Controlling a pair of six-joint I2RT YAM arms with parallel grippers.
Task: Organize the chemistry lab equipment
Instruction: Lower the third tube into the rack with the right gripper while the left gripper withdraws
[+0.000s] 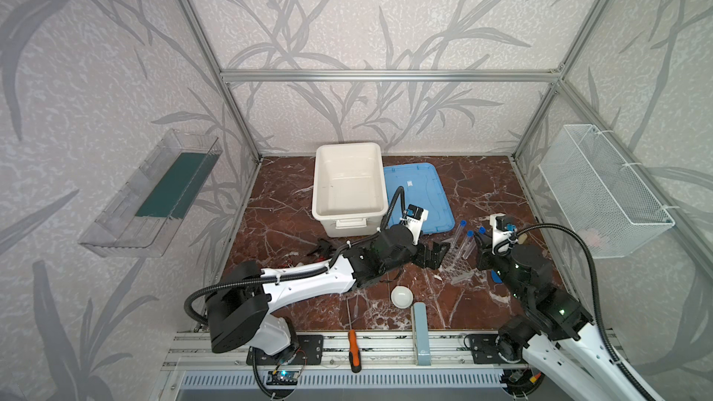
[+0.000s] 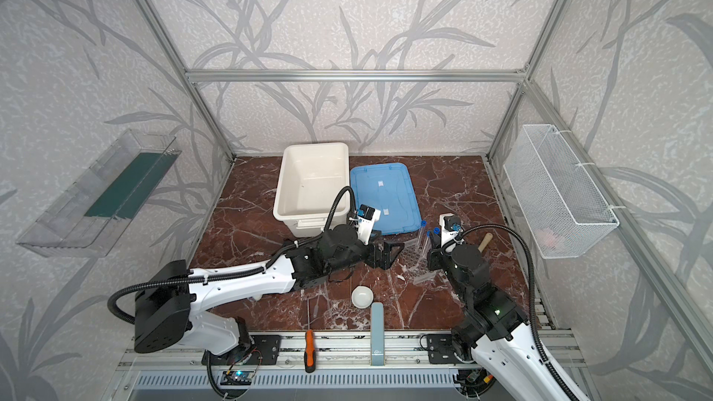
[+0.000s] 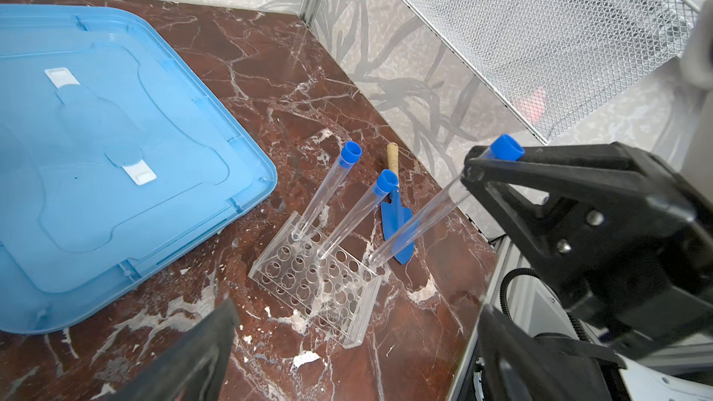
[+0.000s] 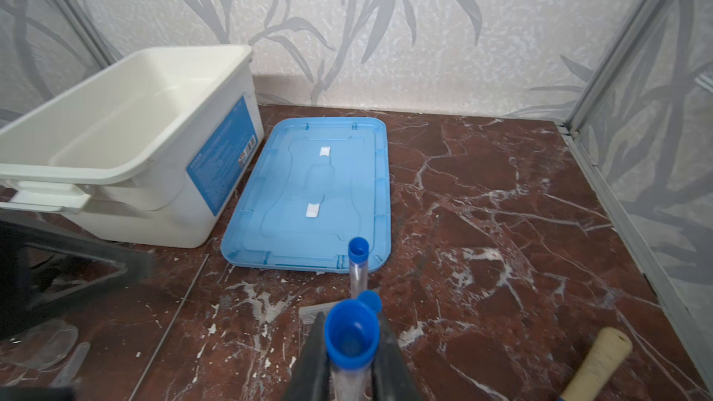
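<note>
The right claw [image 4: 349, 356] is pinched tight on a clear blue-capped tube [image 3: 420, 221], gripping it just under the cap. That tube leans, with its lower end at a corner of the clear holed tube rack [image 3: 308, 283]; I can't tell whether it sits in a hole. Two more blue-capped tubes [image 3: 328, 190] lean in the rack's holes beside it. The rack stands on the marble surface [image 1: 289, 217], between the two arms and near the front corner of the blue lid [image 1: 432, 194]. The left claw [image 1: 438, 252] gapes wide right beside the rack, with nothing in it. A small white round dish [image 1: 402, 297] sits nearer the front edge, apart from the rack. A blue trowel [image 3: 397, 225] lies close by the rack on the right arm's side.
</note>
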